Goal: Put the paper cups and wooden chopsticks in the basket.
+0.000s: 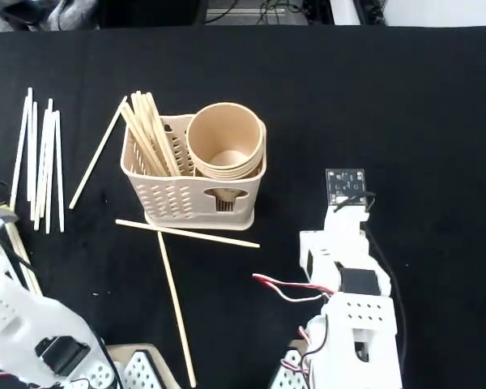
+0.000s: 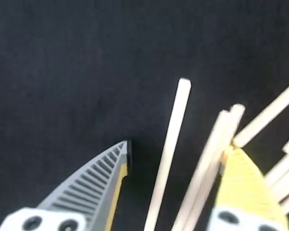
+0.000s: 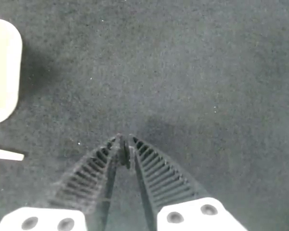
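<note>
Loose chopsticks (image 1: 40, 162): spread on table (image 1: 437, 97), far left. Left gripper (image 2: 178, 148): jaws apart, a chopstick (image 2: 172, 139) lying between them, unclamped. Basket (image 1: 190, 203): centre, holding leaning chopsticks (image 1: 150, 134) and nested cups (image 1: 225, 139). Two sticks (image 1: 186, 233): flat on table, just before basket. Right gripper (image 3: 124, 147): jaws closed on nothing, above table, right of basket.

Hidden down in the basket (image 1: 186, 198): the low ends of the standing chopsticks (image 1: 150, 134) and most of the paper cups (image 1: 227, 154), stacked too tight to count. Blurry and cut off by the edge in the left wrist view: the loose chopsticks (image 2: 171, 154). Cut off in the right wrist view: a basket corner (image 3: 2, 72) and one chopstick tip (image 3: 7, 155).
</note>
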`<state>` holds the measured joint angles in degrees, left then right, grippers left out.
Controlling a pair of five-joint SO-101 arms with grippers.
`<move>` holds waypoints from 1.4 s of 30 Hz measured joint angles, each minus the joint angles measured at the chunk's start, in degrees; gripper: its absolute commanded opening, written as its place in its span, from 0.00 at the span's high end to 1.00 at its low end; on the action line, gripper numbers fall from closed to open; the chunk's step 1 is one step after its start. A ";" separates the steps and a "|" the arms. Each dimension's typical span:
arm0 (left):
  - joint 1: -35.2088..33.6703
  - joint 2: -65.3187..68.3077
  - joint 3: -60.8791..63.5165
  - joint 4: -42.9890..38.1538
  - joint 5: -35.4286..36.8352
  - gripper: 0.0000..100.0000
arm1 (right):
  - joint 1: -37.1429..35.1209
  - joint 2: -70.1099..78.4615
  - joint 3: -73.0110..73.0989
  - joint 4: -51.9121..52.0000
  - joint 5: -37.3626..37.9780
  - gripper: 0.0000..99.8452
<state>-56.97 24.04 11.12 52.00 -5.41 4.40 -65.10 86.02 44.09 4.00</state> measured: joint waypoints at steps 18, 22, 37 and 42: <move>-0.70 1.85 -9.85 13.01 0.09 0.97 | 0.00 0.00 0.00 0.00 0.00 0.98; -0.70 1.85 -9.85 13.01 0.09 0.97 | 0.00 0.00 0.00 0.00 0.00 0.98; 2.46 -19.08 -7.21 19.60 8.53 0.97 | 0.00 0.00 0.00 0.00 0.00 0.98; 5.63 -30.07 -7.21 23.47 10.55 0.97 | 0.00 0.00 0.00 0.00 0.00 0.98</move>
<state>-51.34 -6.02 3.91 75.47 5.14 4.40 -65.10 86.02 44.09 4.00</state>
